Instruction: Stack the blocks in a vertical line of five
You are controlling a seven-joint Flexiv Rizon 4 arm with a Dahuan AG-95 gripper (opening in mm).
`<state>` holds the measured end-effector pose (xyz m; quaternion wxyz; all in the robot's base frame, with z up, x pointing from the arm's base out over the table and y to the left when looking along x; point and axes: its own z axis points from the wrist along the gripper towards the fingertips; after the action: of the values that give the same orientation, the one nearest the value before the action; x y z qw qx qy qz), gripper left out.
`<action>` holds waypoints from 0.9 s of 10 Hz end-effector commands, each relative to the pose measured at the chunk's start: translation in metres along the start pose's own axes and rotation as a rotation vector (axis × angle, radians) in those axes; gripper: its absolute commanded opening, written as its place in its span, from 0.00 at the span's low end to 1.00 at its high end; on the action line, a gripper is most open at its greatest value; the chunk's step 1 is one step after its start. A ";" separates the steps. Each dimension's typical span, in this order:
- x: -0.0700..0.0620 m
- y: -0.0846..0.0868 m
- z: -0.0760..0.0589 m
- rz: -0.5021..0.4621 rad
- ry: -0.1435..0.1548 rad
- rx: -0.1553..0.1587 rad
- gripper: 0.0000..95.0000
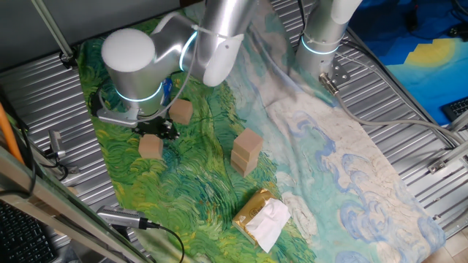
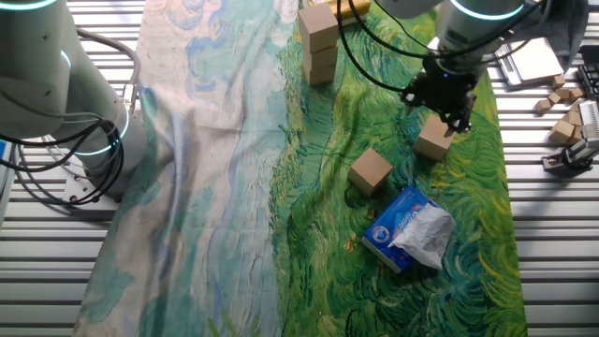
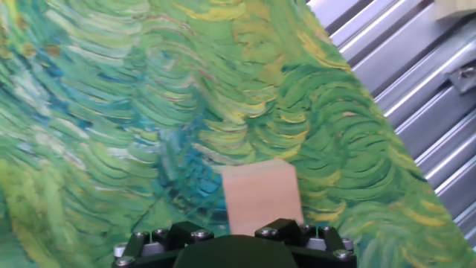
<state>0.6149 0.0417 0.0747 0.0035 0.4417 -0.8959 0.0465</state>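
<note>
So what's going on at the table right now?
The arm is stacking wooden cubes. A stack stands on the green cloth, two or three cubes high. The gripper hangs just above a loose cube; whether it grips it is unclear. Another loose cube sits beside the blue-and-white packet.

I see a ribbed metal tabletop with a painted cloth spread over its middle, swirled green on one side and pale blue-white on the other. On the green part I count a stack of wooden blocks, its layers slightly askew. Well apart from it, two single blocks sit on the cloth: one block just beside a blue-and-white soft packet, another block near the cloth's edge. A yellow-and-white wrapped packet lies beyond the stack. Off the cloth, loose wooden pieces rest on bare metal.
</note>
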 end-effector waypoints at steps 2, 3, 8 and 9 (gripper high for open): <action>-0.005 -0.006 0.010 -0.008 -0.007 0.008 0.80; -0.005 -0.007 0.013 -0.009 -0.010 0.013 0.80; -0.007 -0.017 0.021 -0.020 -0.018 0.023 0.80; -0.008 -0.017 0.023 -0.019 -0.021 0.024 0.80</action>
<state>0.6366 0.0364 0.0502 -0.0102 0.4508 -0.8911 0.0513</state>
